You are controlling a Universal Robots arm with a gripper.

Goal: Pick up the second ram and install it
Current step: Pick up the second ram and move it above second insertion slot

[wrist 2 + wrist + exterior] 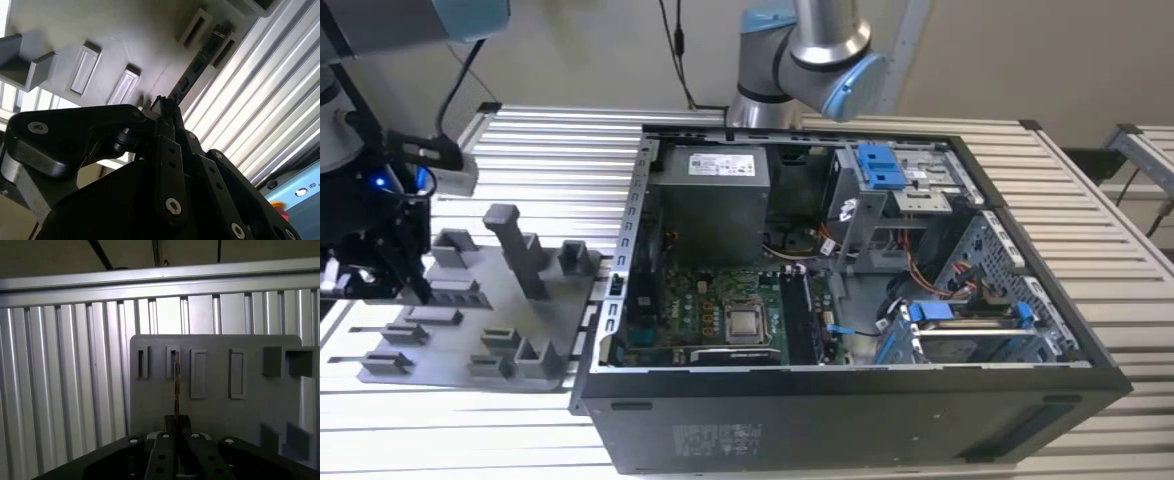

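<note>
End effector [176, 424] closed on second ram [175, 390]; the stick is edge-on, long axis running straight from the fingertips, far end free above a gray holder [215, 415] slot on the desk [60, 390].

Exterior view high, both wrist views near tray [215, 415]
</note>
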